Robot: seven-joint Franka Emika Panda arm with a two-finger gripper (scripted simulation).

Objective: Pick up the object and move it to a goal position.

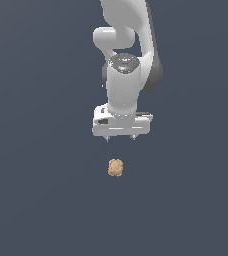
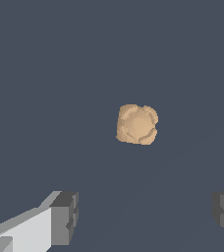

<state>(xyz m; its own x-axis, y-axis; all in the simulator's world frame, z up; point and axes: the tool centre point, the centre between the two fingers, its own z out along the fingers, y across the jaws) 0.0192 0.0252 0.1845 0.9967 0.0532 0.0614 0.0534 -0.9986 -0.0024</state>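
Object (image 1: 115,168), a small lumpy tan-orange blob with an uneven surface, lies alone on the flat dark blue-grey surface (image 1: 36,200), apart from the arm and untouched. Relative to the object, the white gripper (image 1: 120,138) hangs just above in the exterior view, pointing downward, with its 2 short fingertips spread wide and nothing between them. In the wrist view, the object (image 2: 137,124) sits ahead of the gap between the 2 dark finger pads (image 2: 65,216), not yet enclosed by them; the pads stand far wider apart than the object. Judged from this arrangement, the task is at its start: the approach is under way, while descent, grasp, lift and transfer to the goal all remain. No goal marker is visible in either view. Around the object, the surface is uniform and featureless, with no walls, edges or other items shown.
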